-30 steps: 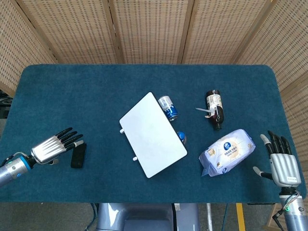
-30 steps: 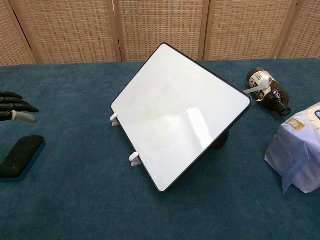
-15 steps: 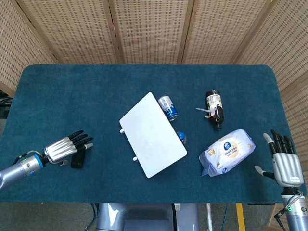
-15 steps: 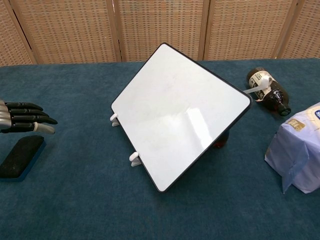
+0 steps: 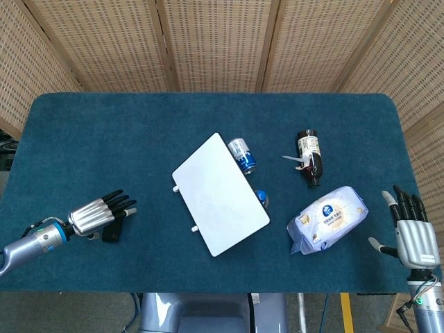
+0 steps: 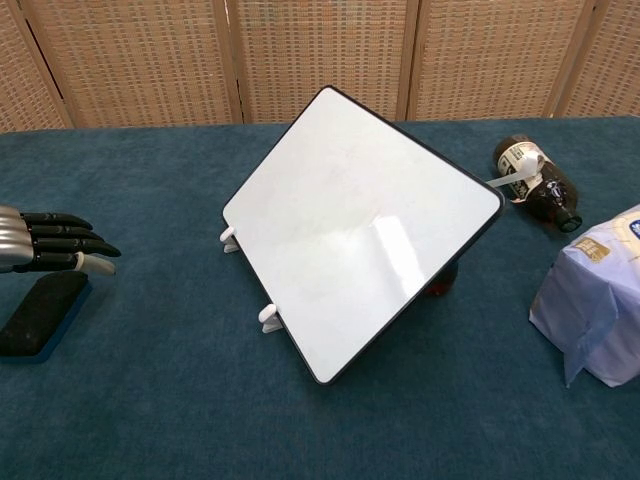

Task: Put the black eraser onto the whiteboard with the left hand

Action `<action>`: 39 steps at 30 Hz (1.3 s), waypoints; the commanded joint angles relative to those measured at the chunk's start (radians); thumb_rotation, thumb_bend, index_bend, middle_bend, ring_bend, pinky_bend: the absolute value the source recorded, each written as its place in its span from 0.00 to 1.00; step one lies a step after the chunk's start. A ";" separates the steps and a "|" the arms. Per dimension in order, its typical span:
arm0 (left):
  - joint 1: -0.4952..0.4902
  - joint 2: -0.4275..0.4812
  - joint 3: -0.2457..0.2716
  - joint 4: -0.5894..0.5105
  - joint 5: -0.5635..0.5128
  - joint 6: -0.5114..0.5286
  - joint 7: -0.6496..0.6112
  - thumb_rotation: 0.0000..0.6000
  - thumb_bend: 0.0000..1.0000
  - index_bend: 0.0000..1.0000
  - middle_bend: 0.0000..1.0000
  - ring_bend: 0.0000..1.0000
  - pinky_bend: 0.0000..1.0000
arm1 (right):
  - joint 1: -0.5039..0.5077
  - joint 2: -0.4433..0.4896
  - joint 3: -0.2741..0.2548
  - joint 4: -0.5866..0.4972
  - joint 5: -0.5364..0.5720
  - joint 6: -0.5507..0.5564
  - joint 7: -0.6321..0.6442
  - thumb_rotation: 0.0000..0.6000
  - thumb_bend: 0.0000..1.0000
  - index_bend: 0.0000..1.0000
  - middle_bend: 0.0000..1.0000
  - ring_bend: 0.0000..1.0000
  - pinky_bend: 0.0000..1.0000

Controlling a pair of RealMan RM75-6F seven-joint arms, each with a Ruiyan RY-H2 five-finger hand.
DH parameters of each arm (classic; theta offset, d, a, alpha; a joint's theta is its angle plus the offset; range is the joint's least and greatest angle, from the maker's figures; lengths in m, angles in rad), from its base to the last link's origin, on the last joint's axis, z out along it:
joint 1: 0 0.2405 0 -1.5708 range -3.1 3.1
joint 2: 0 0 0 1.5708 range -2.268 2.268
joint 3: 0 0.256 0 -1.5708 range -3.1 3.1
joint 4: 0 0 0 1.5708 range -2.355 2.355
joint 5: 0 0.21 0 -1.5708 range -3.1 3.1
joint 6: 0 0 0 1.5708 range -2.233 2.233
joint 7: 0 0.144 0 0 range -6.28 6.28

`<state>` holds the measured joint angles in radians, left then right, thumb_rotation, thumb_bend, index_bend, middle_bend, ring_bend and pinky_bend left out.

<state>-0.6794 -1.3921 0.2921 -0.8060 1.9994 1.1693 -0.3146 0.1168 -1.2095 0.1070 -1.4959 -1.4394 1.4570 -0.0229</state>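
The black eraser (image 6: 38, 312) with a blue base lies flat on the blue cloth at the left, partly hidden in the head view (image 5: 113, 230) by my left hand. My left hand (image 5: 102, 211) hovers just over the eraser's far end with fingers stretched out and apart, holding nothing; the chest view shows the same hand (image 6: 50, 243) above the eraser. The whiteboard (image 5: 219, 194) lies in the middle of the table, tilted up on things beneath it (image 6: 358, 225). My right hand (image 5: 412, 232) is open at the table's right edge.
A blue can (image 5: 242, 155) and a blue-capped object (image 5: 261, 198) sit at the whiteboard's far side. A brown bottle (image 5: 309, 157) lies on its side to the right. A pack of wipes (image 5: 327, 218) rests near my right hand.
My left hand has slid right and toward the front, from beside the eraser to over it. My right hand has barely moved.
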 commanded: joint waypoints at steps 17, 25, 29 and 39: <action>-0.013 -0.010 0.025 -0.022 -0.031 -0.025 0.018 1.00 0.10 0.14 0.00 0.00 0.00 | -0.003 -0.005 0.004 0.008 -0.010 0.017 0.013 1.00 0.00 0.07 0.00 0.00 0.00; -0.006 -0.021 0.035 -0.018 -0.044 -0.028 0.009 1.00 0.11 0.21 0.00 0.00 0.00 | -0.005 -0.005 0.004 0.008 -0.015 0.022 0.016 1.00 0.00 0.07 0.00 0.00 0.00; -0.003 -0.025 0.038 -0.011 -0.047 -0.026 0.008 1.00 0.12 0.23 0.00 0.00 0.00 | -0.004 -0.006 0.003 0.009 -0.015 0.021 0.015 1.00 0.00 0.07 0.00 0.00 0.00; -0.001 -0.028 0.043 -0.006 -0.059 -0.032 0.010 1.00 0.20 0.31 0.00 0.00 0.00 | -0.004 -0.007 0.004 0.009 -0.016 0.022 0.014 1.00 0.00 0.07 0.00 0.00 0.00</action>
<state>-0.6806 -1.4203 0.3349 -0.8118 1.9397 1.1371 -0.3051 0.1123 -1.2162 0.1106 -1.4870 -1.4551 1.4789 -0.0092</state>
